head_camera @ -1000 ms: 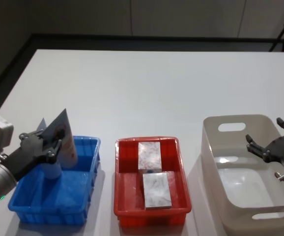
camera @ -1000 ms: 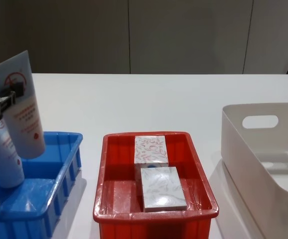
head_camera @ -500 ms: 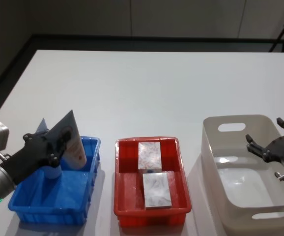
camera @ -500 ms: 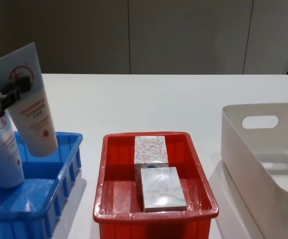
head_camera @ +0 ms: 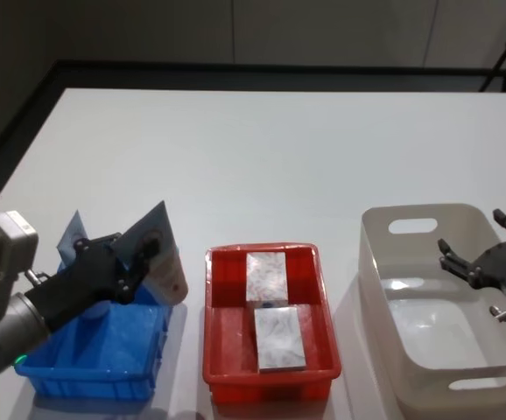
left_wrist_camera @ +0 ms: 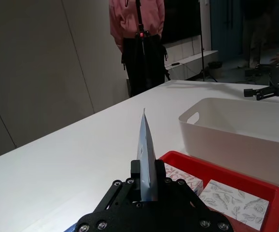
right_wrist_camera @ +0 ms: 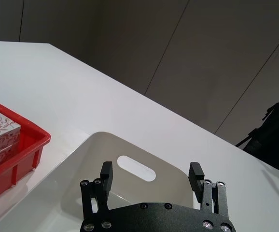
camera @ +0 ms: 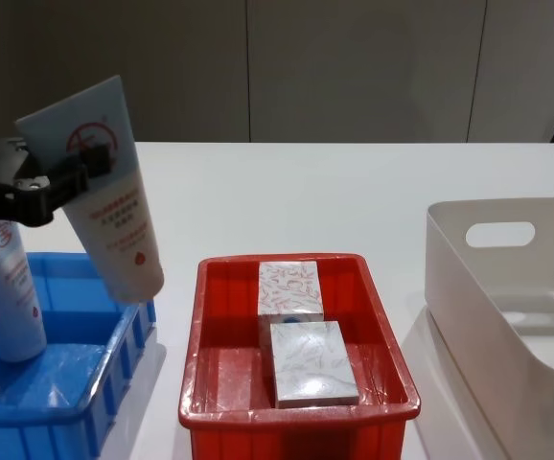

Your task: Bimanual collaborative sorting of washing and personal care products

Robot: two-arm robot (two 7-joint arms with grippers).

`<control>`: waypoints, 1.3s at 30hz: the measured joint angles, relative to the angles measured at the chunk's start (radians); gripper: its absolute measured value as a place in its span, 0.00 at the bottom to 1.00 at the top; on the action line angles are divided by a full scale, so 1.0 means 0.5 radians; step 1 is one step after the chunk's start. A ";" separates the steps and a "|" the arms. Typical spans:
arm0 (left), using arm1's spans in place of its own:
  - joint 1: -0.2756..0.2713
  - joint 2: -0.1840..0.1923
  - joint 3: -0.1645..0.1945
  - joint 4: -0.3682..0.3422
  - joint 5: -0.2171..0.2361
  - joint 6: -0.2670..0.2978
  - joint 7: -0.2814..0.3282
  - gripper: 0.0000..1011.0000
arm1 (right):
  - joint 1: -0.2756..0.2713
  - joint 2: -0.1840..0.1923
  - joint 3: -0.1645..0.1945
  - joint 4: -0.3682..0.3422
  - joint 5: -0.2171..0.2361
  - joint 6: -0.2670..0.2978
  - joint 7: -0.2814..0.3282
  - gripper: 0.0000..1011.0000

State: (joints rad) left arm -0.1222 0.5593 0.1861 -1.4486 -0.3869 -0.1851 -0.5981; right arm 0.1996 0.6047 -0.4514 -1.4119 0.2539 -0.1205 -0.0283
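My left gripper [head_camera: 133, 263] [camera: 78, 174] is shut on a pale-blue tube [head_camera: 159, 259] [camera: 109, 196] with a red logo. It holds the tube tilted in the air over the right rim of the blue bin [head_camera: 139, 372] [camera: 114, 379]. The left wrist view has this tube [left_wrist_camera: 146, 162] edge-on between the fingers. A second tube [camera: 9, 297] [head_camera: 69, 234] stands upright in the blue bin. Two white leaf-patterned boxes [head_camera: 267, 276] [head_camera: 279, 338] [camera: 289, 287] [camera: 311, 364] lie in the red bin [head_camera: 222, 346] [camera: 215, 374]. My right gripper [head_camera: 474, 263] [right_wrist_camera: 151, 175] hovers open over the right part of the white bin [head_camera: 377, 262] [camera: 450, 278].
The three bins stand in a row near the table's front edge, blue left, red middle, white right. The white table [head_camera: 262, 166] stretches bare behind them. A person stands by a tripod [left_wrist_camera: 140, 43] in the room behind.
My left gripper has lifted the held tube out of the blue bin and carried it right, toward the red bin. The right arm has not moved.
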 joint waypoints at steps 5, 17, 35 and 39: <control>-0.033 -0.001 0.052 0.012 -0.024 -0.016 -0.043 0.17 | 0.000 0.000 0.000 0.000 0.000 0.000 0.000 0.99; -0.089 0.015 0.174 0.004 -0.094 -0.035 -0.164 0.17 | 0.000 0.000 0.000 0.000 0.000 0.000 0.000 0.99; -0.189 -0.004 0.340 -0.015 -0.181 -0.058 -0.272 0.17 | 0.000 0.000 0.000 0.000 0.000 0.000 0.000 0.99; -0.210 -0.014 0.371 -0.007 -0.189 -0.063 -0.285 0.17 | 0.000 0.000 0.000 0.000 0.000 0.000 0.000 0.99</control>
State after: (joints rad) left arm -0.2270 0.5526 0.3715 -1.4519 -0.4813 -0.2164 -0.7406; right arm 0.1996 0.6047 -0.4514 -1.4120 0.2539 -0.1205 -0.0282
